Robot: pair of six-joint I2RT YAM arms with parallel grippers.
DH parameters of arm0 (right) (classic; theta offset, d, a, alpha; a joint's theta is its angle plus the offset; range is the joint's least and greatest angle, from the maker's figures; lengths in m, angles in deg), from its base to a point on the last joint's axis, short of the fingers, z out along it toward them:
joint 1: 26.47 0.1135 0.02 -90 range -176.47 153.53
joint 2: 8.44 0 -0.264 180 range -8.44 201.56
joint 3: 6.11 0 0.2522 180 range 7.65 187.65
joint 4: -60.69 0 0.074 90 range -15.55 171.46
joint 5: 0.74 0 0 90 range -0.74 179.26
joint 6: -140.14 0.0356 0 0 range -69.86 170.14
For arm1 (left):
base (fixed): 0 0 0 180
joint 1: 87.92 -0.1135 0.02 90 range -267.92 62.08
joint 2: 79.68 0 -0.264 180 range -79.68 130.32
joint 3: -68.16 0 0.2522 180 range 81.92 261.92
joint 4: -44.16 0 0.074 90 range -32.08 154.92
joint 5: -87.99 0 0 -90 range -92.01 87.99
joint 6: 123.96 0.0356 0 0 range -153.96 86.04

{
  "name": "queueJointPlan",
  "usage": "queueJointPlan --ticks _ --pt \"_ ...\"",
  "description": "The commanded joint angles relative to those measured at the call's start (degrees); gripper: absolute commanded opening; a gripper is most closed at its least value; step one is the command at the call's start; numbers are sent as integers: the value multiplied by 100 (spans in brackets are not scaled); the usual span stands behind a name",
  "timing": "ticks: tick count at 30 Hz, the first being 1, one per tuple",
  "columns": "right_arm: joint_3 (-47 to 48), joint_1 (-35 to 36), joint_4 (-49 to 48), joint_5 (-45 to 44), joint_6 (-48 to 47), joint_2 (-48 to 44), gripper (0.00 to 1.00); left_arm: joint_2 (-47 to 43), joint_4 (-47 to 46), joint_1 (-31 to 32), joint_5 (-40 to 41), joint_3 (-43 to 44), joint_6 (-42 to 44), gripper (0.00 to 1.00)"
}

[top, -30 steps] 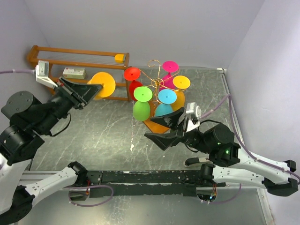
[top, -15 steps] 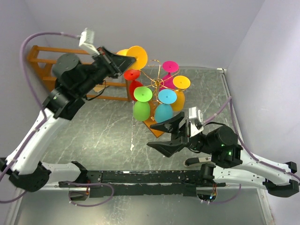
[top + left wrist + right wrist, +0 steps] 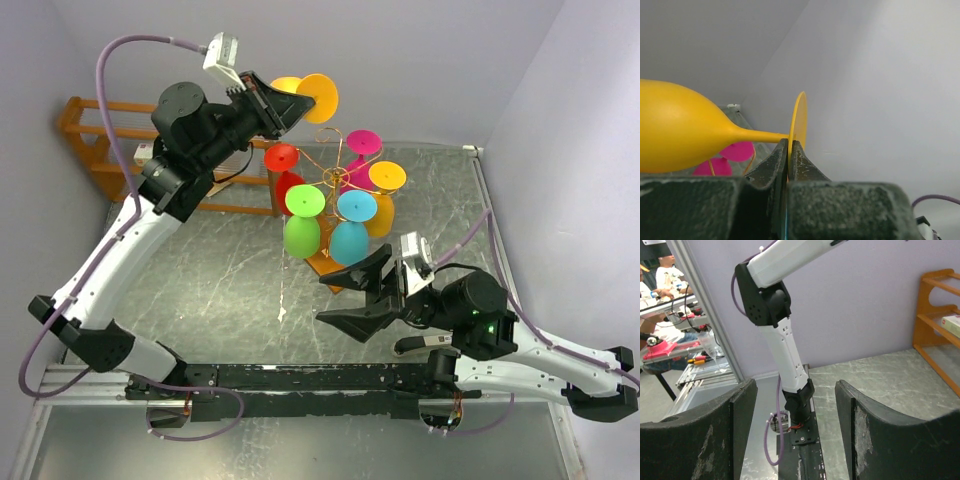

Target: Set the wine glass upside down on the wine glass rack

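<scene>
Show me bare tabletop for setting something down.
Widest: grey marbled tabletop between brown wooden shelf unit, gold wire glass rack and arm bases. Narrower strip right of the rack. Crowded: rack front, by the open right gripper.

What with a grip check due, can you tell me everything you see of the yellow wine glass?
The yellow wine glass looks like smooth opaque plastic: rounded bowl, thin stem, flat round foot. It lies sideways in the air near the back wall, left of the wine glass rack, touching only the left claw, which is shut on the foot's edge.
</scene>
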Motion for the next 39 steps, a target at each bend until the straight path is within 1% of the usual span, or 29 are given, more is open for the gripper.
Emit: queueJointPlan --ticks 1,4,10,18,25,39 --pt "-128 21 -122 142 153 -81 64 354 -313 -214 -421 182 -55 7" --pt "-204 14 -273 200 246 -58 64 578 -332 -429 -693 255 -191 7" --pt "-273 21 -493 324 375 102 64 860 -695 -740 -1295 -34 -619 7" --pt "-334 22 -663 381 459 213 64 893 -1082 -843 -1731 -637 -1018 7" --pt "-391 22 -722 346 502 166 64 799 -1013 -860 -1642 -967 -1158 7" --pt "-442 27 -747 279 562 135 64 721 -1209 -874 -1964 -1384 -1332 7"
